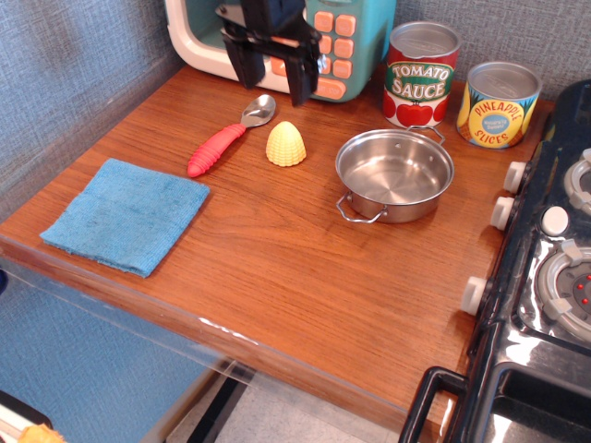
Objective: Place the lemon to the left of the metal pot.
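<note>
Tool (270, 85) up off the table (277, 268), black fingers spread wide, nothing between them, touching nothing. It hangs in front of the toy microwave (277, 41) at the back edge, above and behind the lemon.

Lemon (285, 145) on the table, free of the tool, sitting on its flat base. Long axis vertical, tip pointing up. Pale yellow plastic, dome/cone shape, ridged bumpy surface.

Places relative to the metal pot (395, 174):
- lemon: left of pot, near but apart, clear wood between them
- spoon (228, 137): further left, past the lemon; red ribbed handle, shiny metal bowl; lies diagonally, bowl end toward the back, just beside the lemon, not touching
- blue cloth (126, 214): far left and toward the front edge; flat, square-ish, soft woven look
- tomato sauce can (421, 75): right behind the pot
- pineapple slices can (499, 104): behind and right
- toy stove (554, 277): right, black, white knobs along its side

Pot: shallow, round, shiny stainless, upright, empty inside, thin wire loop handle at front-left, second one at the back rim. Table: brown wood grain, glossy.
</note>
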